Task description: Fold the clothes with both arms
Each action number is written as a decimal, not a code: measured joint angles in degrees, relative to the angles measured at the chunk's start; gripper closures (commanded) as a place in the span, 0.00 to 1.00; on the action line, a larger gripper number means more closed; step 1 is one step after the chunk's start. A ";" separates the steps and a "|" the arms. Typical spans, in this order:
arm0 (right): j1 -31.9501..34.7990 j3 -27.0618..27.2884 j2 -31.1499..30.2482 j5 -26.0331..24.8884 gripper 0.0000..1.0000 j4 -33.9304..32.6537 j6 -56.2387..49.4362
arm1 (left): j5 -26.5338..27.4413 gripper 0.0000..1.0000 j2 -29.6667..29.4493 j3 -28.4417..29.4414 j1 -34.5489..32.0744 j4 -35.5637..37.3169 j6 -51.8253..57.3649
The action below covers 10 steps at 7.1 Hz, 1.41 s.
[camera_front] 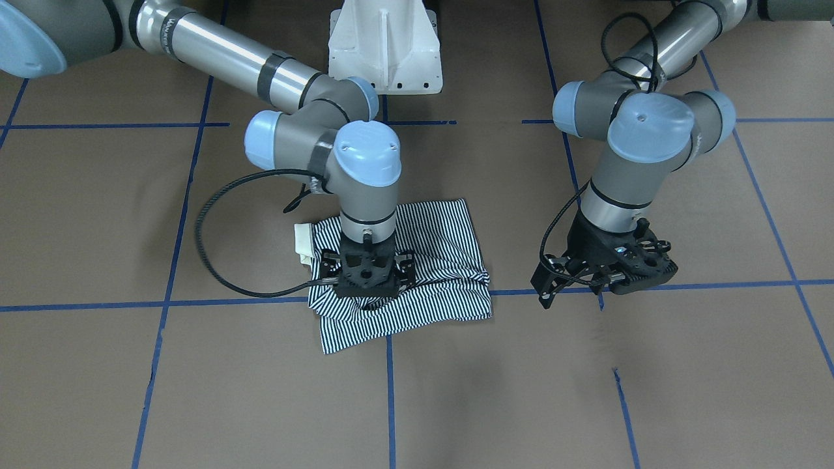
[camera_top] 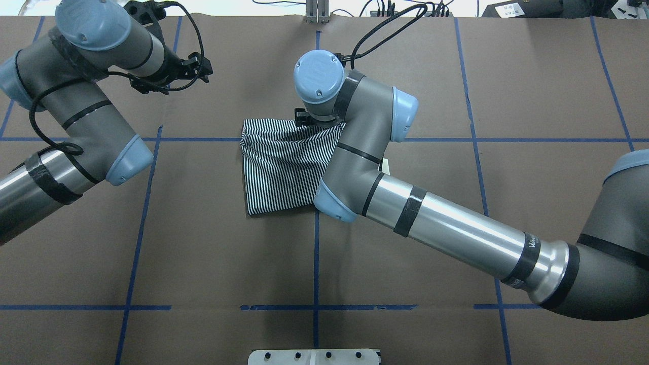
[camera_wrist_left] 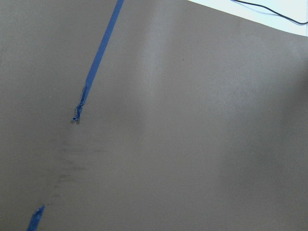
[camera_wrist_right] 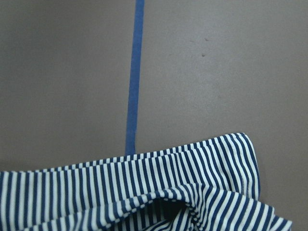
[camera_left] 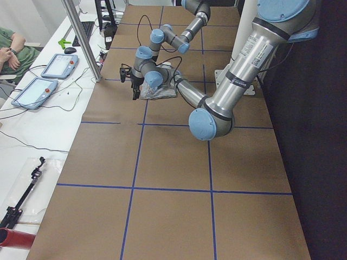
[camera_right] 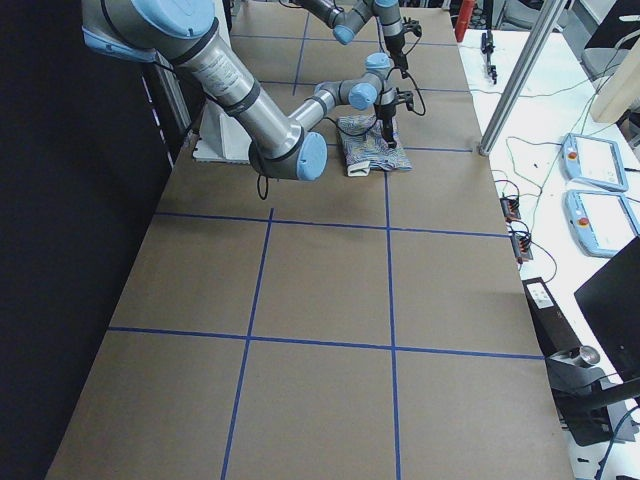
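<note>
Shirt (camera_front: 443,241) collar (camera_front: 303,242) clearest from front

Striped polo shirt (camera_front: 443,234), folded small, rumpled, white collar (camera_front: 303,244) at one edge.

Right gripper (camera_front: 369,293) jaws — open above the shirt (camera_front: 443,234)

We log the right arm (camera_front: 215,49) and left arm (camera_front: 612,189) as grey cast joints joined by brushed silver tubes with black bands and small dark lettering. Each joint is closed by a round light blue cap with a centre screw. A ribbed black cable (camera_front: 197,228) loops off the right wrist and a thinner black cable (camera_front: 543,251) off the left. The right hand (camera_front: 368,277) and left hand (camera_front: 576,286) are black lattice housings, and the white pedestal base (camera_front: 384,45) is ribbed with bolt holes.
</note>
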 measured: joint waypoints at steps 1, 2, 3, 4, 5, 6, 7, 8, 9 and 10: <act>-0.50 -1.27 0.04 -1.95 0.00 -0.19 -3.95 | -0.33 0.00 0.03 -0.27 -0.22 0.33 0.13; -0.35 -2.85 0.12 -4.09 0.00 -0.03 -6.95 | -0.69 0.00 0.04 -0.42 -0.43 0.44 0.17; 0.39 -4.79 0.21 -6.17 0.00 0.37 -9.79 | -0.88 0.00 0.08 -0.47 -0.60 0.48 0.18; 1.89 -7.14 0.24 -7.43 0.00 1.55 -12.70 | -1.12 0.00 0.11 -0.49 -0.66 0.49 0.19; 3.82 -9.43 0.26 -7.90 0.00 3.25 -15.72 | -1.45 0.00 0.12 -0.50 -0.68 0.50 0.17; 6.16 -11.15 0.30 -7.66 0.00 4.54 -18.88 | -1.70 0.00 0.13 -0.50 -0.81 0.50 0.15; 8.31 -11.87 0.33 -6.22 0.00 5.19 -20.94 | -1.84 0.00 0.14 -0.46 -1.36 0.50 0.19; 10.69 -11.88 0.33 -2.79 0.00 5.58 -22.18 | -2.57 0.00 0.14 -0.41 -2.83 0.52 1.38; 14.02 -10.56 -0.32 3.21 0.00 5.53 -23.50 | -4.09 0.00 0.41 -0.37 -5.44 0.56 5.44; 18.58 -6.93 -3.33 11.39 0.00 5.14 -24.95 | -5.80 0.00 1.33 -0.36 -8.59 0.56 11.14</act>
